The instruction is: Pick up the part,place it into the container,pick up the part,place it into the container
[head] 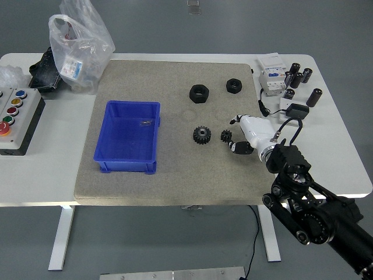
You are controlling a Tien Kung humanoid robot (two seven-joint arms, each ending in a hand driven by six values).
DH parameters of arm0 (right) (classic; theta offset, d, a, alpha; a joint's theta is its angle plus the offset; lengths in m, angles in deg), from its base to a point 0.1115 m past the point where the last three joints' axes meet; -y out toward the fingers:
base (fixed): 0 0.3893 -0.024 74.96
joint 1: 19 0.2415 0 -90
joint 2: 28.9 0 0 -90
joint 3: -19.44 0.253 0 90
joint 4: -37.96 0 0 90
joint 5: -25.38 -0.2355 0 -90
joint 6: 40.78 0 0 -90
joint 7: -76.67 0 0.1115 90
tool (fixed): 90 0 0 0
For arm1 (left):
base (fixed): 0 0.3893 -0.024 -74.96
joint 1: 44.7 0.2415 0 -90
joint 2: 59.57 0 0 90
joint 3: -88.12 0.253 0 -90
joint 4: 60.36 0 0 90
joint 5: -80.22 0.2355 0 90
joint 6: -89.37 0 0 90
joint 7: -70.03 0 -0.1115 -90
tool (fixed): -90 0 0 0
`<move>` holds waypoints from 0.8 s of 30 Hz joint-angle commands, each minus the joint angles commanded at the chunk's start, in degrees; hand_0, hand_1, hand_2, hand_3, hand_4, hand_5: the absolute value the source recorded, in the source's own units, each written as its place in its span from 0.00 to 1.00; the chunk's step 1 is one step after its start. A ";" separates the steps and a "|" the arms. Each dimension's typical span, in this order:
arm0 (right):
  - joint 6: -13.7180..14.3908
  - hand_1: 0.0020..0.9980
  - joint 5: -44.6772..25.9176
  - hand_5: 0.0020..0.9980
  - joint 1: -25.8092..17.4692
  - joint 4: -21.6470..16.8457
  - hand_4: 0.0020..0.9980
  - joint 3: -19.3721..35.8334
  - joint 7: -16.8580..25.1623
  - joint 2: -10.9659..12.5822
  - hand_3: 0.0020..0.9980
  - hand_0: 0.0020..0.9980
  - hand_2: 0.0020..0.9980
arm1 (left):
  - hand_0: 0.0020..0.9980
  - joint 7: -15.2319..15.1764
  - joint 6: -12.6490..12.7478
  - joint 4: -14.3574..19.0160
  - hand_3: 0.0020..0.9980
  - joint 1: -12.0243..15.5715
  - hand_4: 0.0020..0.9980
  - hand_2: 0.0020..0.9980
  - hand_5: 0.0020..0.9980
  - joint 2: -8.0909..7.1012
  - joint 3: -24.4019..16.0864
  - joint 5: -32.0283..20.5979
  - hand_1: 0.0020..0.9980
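Observation:
A blue container stands on the grey mat, left of centre, with a small shiny piece inside near its far right corner. Four black parts lie on the mat: a large nut, a smaller nut, a larger gear and a small gear. My right hand, white with black fingers, reaches in from the lower right and sits low over the mat just right of the small gear, close to it. Its fingers are loosely spread and hold nothing. My left arm is out of view.
A button box sits at the table's left edge, with a plastic bag and a black object behind it. Electrical modules, several black cylinders and a black adapter with its cable lie at the far right.

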State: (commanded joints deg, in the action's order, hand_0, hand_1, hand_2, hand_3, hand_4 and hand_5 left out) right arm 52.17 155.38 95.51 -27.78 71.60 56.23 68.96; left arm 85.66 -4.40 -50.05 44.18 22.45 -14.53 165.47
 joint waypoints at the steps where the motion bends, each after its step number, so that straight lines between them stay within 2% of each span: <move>1: -0.02 0.51 0.00 0.23 0.15 0.12 0.67 -0.23 -0.01 -0.01 0.71 0.28 0.82 | 0.67 0.00 -0.01 0.00 0.80 -0.02 0.66 0.66 0.21 0.01 0.00 0.00 0.66; 3: -0.13 0.51 0.00 0.23 0.84 0.67 0.67 -1.25 -0.05 -0.07 0.71 0.28 0.82 | 0.67 0.04 -0.02 0.00 0.80 -0.08 0.66 0.66 0.21 0.05 -0.10 0.14 0.66; 4: -0.20 0.49 0.00 0.21 1.27 1.05 0.64 -1.76 -0.04 -0.13 0.70 0.28 0.72 | 0.67 0.11 -0.02 0.00 0.80 -0.08 0.66 0.66 0.21 0.09 -0.28 0.33 0.66; 8: -0.23 0.49 0.00 0.21 2.46 2.37 0.64 -2.66 0.13 -0.35 0.70 0.28 0.72 | 0.67 0.31 -0.02 0.00 0.80 -0.05 0.66 0.66 0.21 0.27 -0.87 0.93 0.66; 9: -0.22 0.41 0.00 0.10 2.65 2.72 0.30 -2.70 0.19 -0.37 0.62 0.26 0.46 | 0.67 0.33 -0.03 0.00 0.80 -0.06 0.66 0.66 0.21 0.30 -0.92 1.01 0.66; 15: 0.05 0.41 0.00 0.10 2.94 3.87 0.30 -2.98 0.40 -0.10 0.62 0.26 0.46 | 0.67 0.24 -0.04 0.00 0.80 -0.08 0.66 0.66 0.21 0.38 -1.02 1.11 0.66; 16: 0.13 0.36 0.00 0.00 2.95 3.97 0.00 -3.07 0.39 -0.06 0.47 0.24 0.35 | 0.67 0.23 -0.05 0.00 0.80 -0.09 0.66 0.66 0.21 0.40 -1.07 1.15 0.66; 20: 1.01 0.36 0.00 0.00 2.93 4.06 0.00 -3.23 0.33 0.05 0.47 0.24 0.35 | 0.67 0.19 -0.05 0.00 0.80 -0.20 0.66 0.66 0.21 0.48 -1.09 1.11 0.66; 21: 1.33 0.31 0.00 0.00 2.93 4.05 0.00 -3.26 0.31 0.07 0.33 0.23 0.33 | 0.67 0.19 -0.05 0.00 0.80 -0.24 0.66 0.66 0.21 0.51 -1.09 1.11 0.66; 24: 2.57 0.31 0.00 0.00 3.05 4.12 0.00 -3.57 0.38 0.15 0.33 0.23 0.33 | 0.67 0.19 -0.05 0.00 0.80 -0.35 0.66 0.66 0.21 0.58 -0.91 0.95 0.66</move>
State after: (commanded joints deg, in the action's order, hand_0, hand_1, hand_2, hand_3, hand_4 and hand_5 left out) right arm 54.74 155.38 98.57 -23.66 68.03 56.61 69.12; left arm 85.85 -4.45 -50.05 43.82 23.02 -15.44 166.42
